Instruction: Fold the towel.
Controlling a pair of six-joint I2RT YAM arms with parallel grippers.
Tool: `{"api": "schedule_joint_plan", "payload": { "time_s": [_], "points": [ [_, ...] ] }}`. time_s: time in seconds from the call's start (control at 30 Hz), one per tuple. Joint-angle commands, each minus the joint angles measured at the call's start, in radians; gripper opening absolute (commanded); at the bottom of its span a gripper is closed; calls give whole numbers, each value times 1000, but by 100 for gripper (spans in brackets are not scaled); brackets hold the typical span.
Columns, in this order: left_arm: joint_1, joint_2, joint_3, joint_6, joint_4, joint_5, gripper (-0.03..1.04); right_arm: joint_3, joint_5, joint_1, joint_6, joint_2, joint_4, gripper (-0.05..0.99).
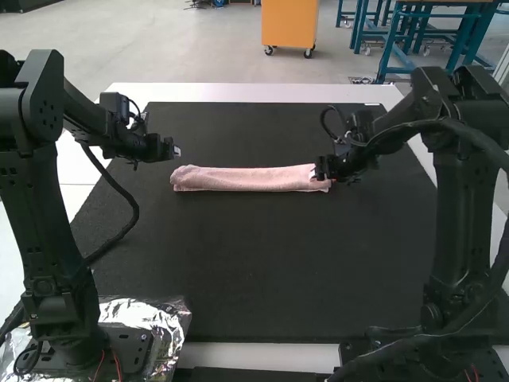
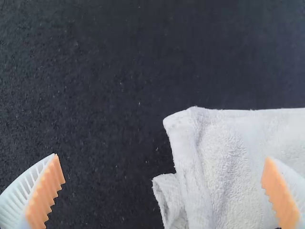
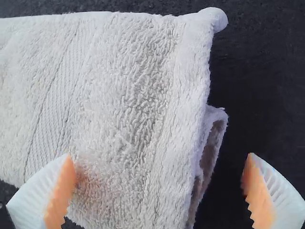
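Towel: pink terry, folded into a long narrow strip, lying flat between the two grippers with an end near each.
Towel's right end: beneath the right gripper; a woven band crosses it inward of the fingers, and an under layer pokes out past the top one.
Towel's left end: just beside the left gripper, on its inner side; a lower flap sticks out there too.
Handling: likely light, soft and limp, with plenty of grip in the pile and nothing to break; the stacked layers may slide apart if only the top one is pinched.
Where to hold: an end, through every layer, a little in from the edge; lifting by one skin would probably open the fold.
Right gripper: fingers wide apart, nothing between them gripped; one finger is over the towel, the other beyond its end.
Left gripper: also spread wide and empty, one finger on the towel's side, the other out over the mat.
Mat: black, under the towel and both grippers.
Table: pale edge beyond the grippers.
Foil: crumpled, at the left arm's base, well behind its gripper.
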Motion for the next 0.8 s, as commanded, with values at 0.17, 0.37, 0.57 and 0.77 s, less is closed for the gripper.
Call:
{"api": "schedule_joint_plan", "payload": {
  "time_s": [0.17, 0.37, 0.57, 0.77],
  "points": [
    [-7, -30, -3, 0, 6, 10, 97, -8, -114, 0, -9, 17, -13, -2],
    [-5, -31, 0, 2, 19, 4, 97, -21, -114, -76, -48, -112, -54, -2],
    [-37, -30, 5, 2, 37, -15, 97, -24, -114, -49, -51, -161, -77, -2],
    [-87, -31, -5, 2, 52, -44, 97, -17, -107, 56, -32, -156, -59, -2]
  ]
}}
